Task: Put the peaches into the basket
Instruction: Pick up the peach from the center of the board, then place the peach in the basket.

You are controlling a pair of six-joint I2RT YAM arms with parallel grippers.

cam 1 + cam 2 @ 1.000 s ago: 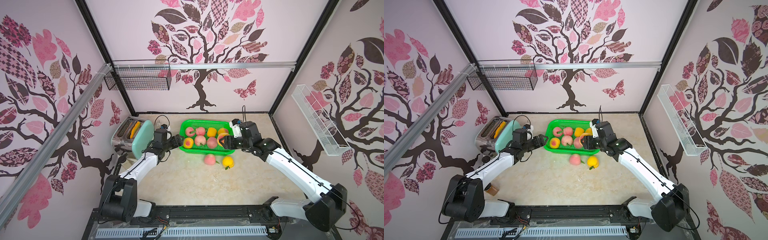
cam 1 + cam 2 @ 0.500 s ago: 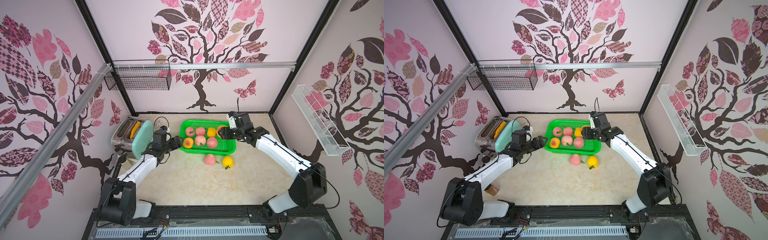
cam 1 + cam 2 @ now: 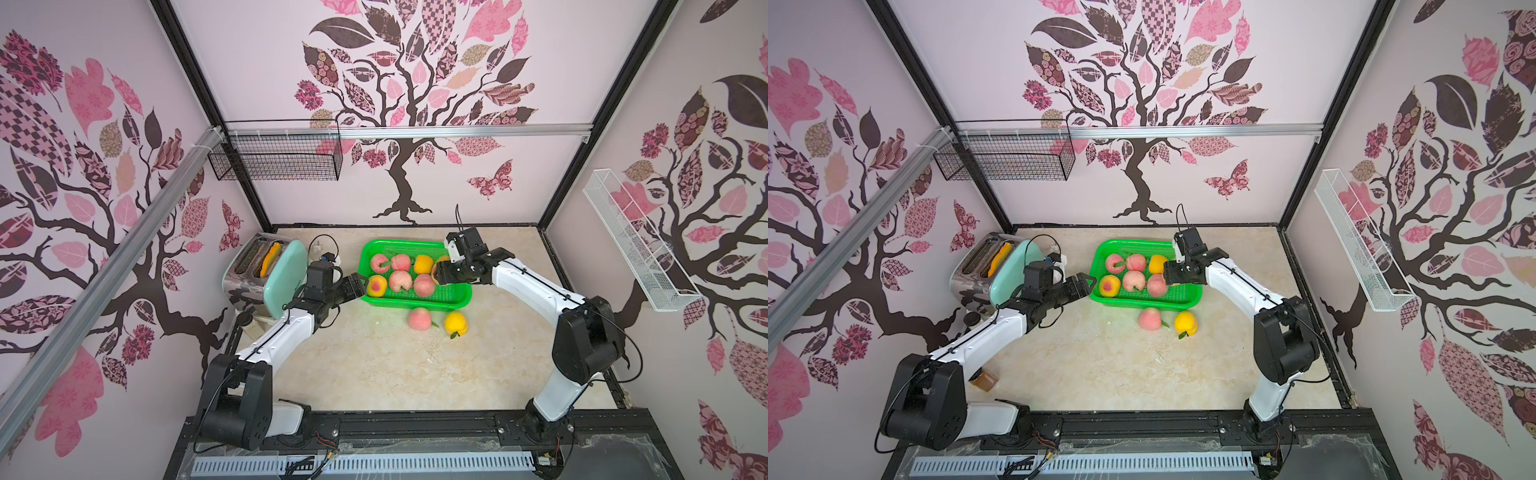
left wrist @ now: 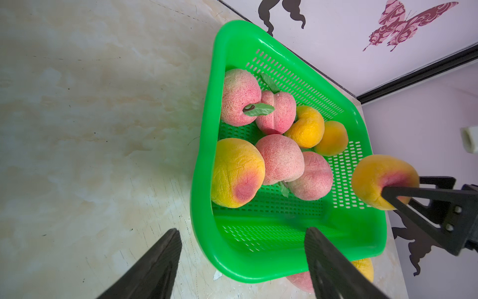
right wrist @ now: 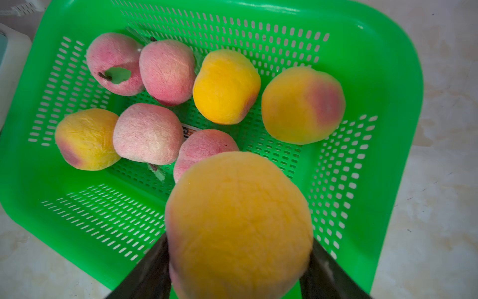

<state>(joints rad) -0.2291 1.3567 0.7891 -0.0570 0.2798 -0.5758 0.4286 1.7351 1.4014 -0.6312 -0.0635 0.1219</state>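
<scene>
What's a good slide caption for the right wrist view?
Right gripper holds a yellow-orange peach over the green basket holding seven more.

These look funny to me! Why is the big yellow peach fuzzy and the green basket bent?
Right wrist view: the held peach sits very close to the lens, so it blurs. Left wrist view: the wide lens warps the basket into a wedge.

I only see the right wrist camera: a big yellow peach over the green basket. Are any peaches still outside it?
Observer: Yes, two on the table, on the robot's side of the basket: a pink peach and a yellow peach.
Operator: What's the other arm doing?
Observer: The left gripper hangs open and empty at the basket's end nearest the toaster.
Operator: A toaster?
Observer: It stands beside the left arm, an orange slice of bread in one slot.
</scene>
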